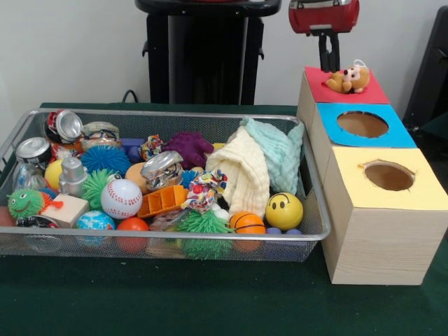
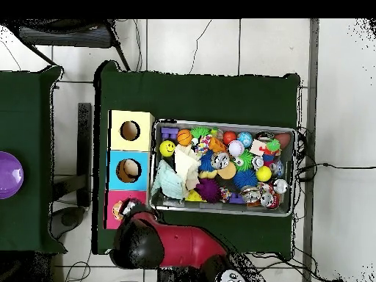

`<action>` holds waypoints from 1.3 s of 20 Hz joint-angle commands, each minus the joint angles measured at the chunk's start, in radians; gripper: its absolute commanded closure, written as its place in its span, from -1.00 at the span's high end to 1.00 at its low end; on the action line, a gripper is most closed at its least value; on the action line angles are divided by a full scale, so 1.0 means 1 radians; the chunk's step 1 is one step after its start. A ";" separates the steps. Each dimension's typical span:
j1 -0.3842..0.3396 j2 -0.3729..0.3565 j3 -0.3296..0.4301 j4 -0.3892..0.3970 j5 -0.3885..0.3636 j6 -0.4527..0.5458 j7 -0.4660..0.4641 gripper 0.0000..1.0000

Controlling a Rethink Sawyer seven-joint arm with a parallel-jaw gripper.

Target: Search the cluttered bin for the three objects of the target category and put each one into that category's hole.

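Observation:
A wooden box has three coloured tops: red (image 1: 318, 87), blue (image 1: 329, 133) with a round hole (image 1: 362, 124), and yellow (image 1: 350, 185) with a round hole (image 1: 389, 176). A small tan plush animal (image 1: 348, 80) lies on the red top. My gripper (image 1: 329, 67) hangs from the red arm just above the red top, close to the plush's left side and apart from it. In the overhead view the arm (image 2: 139, 242) covers part of the red section (image 2: 112, 198). The wire bin (image 1: 175, 238) holds mixed toys, balls, cans and cloths.
The bin holds a baseball (image 1: 121, 198), a yellow smiley ball (image 1: 283, 211), a small basketball (image 1: 247, 223), a cream cloth (image 1: 241, 175), a mint cloth (image 1: 276, 150), a purple plush (image 1: 187, 148) and several cans (image 1: 64, 126). A purple bowl (image 2: 9, 175) sits on the neighbouring table.

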 commanded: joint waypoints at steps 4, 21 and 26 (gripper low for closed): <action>0.162 -0.006 -0.171 -0.124 0.087 0.116 0.195 -1.00; 0.238 0.124 -0.227 -0.123 0.118 -0.030 0.164 -1.00; 0.254 0.167 -0.260 -0.151 0.115 -0.017 0.148 -1.00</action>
